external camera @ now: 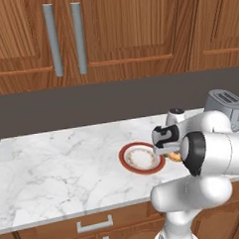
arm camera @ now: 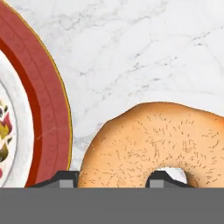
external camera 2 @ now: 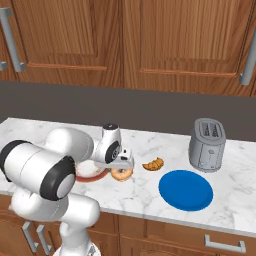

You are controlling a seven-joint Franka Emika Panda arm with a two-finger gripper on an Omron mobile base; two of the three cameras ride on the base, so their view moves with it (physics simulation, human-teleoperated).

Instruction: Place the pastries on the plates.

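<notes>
lying flat, doughnut [arm camera: 153, 144] clamped by tool [arm camera: 113, 178] beside red-rimmed plate [arm camera: 48, 109].

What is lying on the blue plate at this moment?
Nothing: the blue plate shows a bare surface. The doughnut sits on the counter beside the red-rimmed plate, under the end effector; the small pastry lies apart.

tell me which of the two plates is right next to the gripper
The round white plate with the red-brown rim, lying just beside the gripper and the golden ring doughnut. The plain blue round plate lies farther off, near the silver toaster.
</notes>
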